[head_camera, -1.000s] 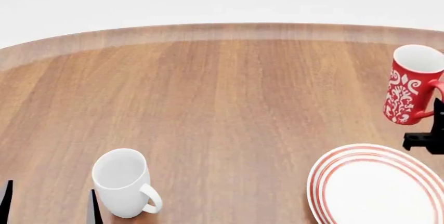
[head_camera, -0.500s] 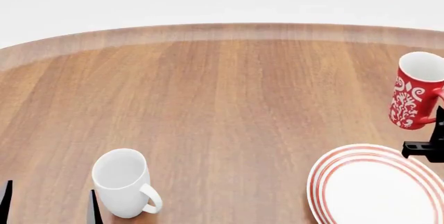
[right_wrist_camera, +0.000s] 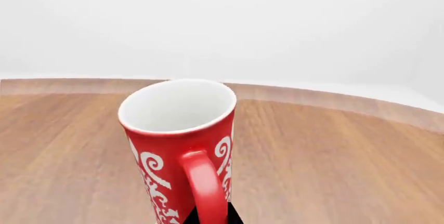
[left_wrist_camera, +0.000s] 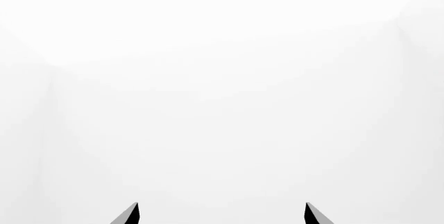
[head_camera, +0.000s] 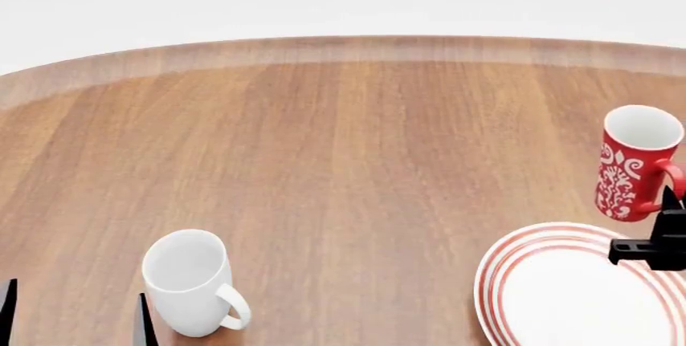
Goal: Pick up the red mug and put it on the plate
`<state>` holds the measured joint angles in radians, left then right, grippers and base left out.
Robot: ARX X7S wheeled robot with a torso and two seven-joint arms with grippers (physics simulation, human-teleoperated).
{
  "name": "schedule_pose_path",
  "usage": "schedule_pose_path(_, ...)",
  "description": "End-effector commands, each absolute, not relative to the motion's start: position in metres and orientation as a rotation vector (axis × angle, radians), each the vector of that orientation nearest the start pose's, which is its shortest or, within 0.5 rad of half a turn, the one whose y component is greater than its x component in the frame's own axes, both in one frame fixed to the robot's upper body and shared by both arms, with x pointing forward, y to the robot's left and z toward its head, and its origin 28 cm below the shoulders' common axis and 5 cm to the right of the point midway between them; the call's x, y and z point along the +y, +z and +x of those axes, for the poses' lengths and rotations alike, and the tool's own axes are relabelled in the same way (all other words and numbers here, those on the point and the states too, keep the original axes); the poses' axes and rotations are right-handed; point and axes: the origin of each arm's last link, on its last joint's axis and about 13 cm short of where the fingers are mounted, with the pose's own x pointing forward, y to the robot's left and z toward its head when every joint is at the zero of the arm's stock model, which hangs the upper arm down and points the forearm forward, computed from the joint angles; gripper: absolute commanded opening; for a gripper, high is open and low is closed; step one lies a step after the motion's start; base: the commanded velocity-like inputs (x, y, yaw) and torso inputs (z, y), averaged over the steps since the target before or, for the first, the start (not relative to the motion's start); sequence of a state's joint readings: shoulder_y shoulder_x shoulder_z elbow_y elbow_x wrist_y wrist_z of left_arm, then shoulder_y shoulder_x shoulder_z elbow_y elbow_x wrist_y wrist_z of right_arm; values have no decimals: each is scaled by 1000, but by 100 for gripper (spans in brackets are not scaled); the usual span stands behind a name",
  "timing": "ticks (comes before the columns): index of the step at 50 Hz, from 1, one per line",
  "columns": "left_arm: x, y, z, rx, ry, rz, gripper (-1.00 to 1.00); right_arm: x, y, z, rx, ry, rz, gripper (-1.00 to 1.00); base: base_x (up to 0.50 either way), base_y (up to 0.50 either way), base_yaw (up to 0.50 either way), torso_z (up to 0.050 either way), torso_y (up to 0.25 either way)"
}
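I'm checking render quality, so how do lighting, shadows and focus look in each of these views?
Head view: flat, even light, sharp, no cast shadow under the white mug or plate. Right wrist view: red mug crisp, no glare. Left wrist view: blank white, only left gripper tips.

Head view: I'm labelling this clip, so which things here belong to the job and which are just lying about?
Part of the job:
red mug, held by its handle
plate
right gripper, shut on the mug's handle

Just lying about:
white mug, standing on the table
left gripper, open and empty beside it
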<state>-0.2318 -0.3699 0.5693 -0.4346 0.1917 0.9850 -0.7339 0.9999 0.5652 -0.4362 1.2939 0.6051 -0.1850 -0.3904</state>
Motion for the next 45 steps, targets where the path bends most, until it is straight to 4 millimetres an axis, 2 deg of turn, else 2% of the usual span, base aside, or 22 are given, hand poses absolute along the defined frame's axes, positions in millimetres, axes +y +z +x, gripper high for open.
schedule_pose_path(1, 207, 15, 225, -762, -48, 158, 100, -314, 96, 340, 110, -45, -47, -100, 0, 0, 0, 0, 10)
schedule_pose_path(9, 207, 15, 225, -766, -43, 159, 100, -315, 89, 335, 114, -53, -26, -100, 0, 0, 0, 0, 0)
schedule_pose_path(20, 207, 15, 225, -771, -40, 163, 100, -318, 81, 329, 72, -67, 105, -100, 0, 0, 0, 0, 0)
schedule_pose_path(45, 207, 15, 225, -785, -33, 191, 100, -314, 81, 331, 50, -16, 104, -100, 0, 0, 0, 0, 0)
